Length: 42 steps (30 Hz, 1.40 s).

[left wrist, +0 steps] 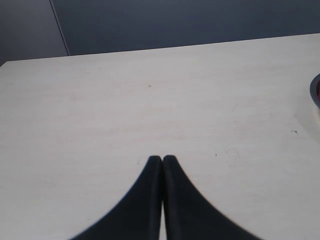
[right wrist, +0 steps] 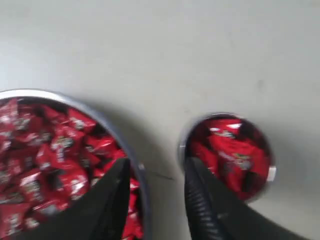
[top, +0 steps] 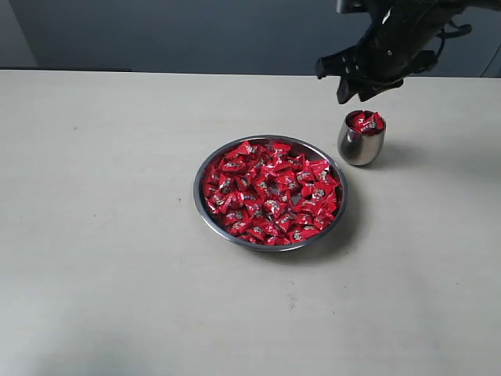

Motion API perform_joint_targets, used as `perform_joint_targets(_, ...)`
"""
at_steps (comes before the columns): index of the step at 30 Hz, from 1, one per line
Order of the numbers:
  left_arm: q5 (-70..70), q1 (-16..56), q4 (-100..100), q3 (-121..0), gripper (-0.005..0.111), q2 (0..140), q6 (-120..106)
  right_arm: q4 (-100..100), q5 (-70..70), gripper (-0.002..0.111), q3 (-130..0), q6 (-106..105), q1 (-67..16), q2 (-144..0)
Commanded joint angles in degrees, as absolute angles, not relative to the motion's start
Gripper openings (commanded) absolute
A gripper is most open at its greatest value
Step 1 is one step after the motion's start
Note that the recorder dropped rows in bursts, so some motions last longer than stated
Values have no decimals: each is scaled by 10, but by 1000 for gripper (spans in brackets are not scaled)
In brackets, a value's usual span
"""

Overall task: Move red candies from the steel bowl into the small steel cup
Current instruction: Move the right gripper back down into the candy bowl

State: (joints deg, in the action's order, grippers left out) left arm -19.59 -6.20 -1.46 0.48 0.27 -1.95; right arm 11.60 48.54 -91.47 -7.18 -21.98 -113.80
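Note:
The steel bowl (top: 205, 210) (right wrist: 131, 155) sits mid-table, heaped with red candies (top: 270, 192) (right wrist: 50, 160). To its right stands the small steel cup (top: 360, 147) (right wrist: 184, 134), with red candies (top: 365, 121) (right wrist: 230, 150) piled to its rim. My right gripper (top: 354, 84) (right wrist: 157, 165) hovers above the cup, a little to its left, open, with nothing between its fingers. In the right wrist view its fingers straddle the gap between bowl and cup. My left gripper (left wrist: 162, 159) is shut and empty over bare table; it does not show in the exterior view.
The pale table (top: 102, 235) stretches wide to the left and front of the bowl. A dark wall (top: 196, 31) runs behind the table's far edge. The bowl's rim (left wrist: 315, 90) just shows at the side of the left wrist view.

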Motion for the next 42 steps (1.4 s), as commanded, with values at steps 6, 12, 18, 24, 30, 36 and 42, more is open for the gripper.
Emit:
perform_joint_targets(6,-191,-62,-16,0,0,0,-17,211,490,31,-877,-161,-286,-1164)
perform_joint_targets(12,-191,-62,-16,0,0,0,-17,209,496,29,-858,-160,-297,-1208)
perform_joint_targets(18,-191,-62,-16,0,0,0,-17,216,509,29,-852,-160,-300,-1213)
perform_joint_targets(24,-191,-62,-16,0,0,0,-17,198,501,29,-850,-160,-327,-1217)
perform_joint_targets(30,-191,-62,-16,0,0,0,-17,163,485,29,-849,-159,-332,-1217)
perform_joint_targets(36,-191,-62,-16,0,0,0,-17,152,479,29,-849,-152,-332,-1217)
perform_joint_targets(42,-191,-62,-16,0,0,0,-17,156,489,29,-849,-152,-332,-1235)
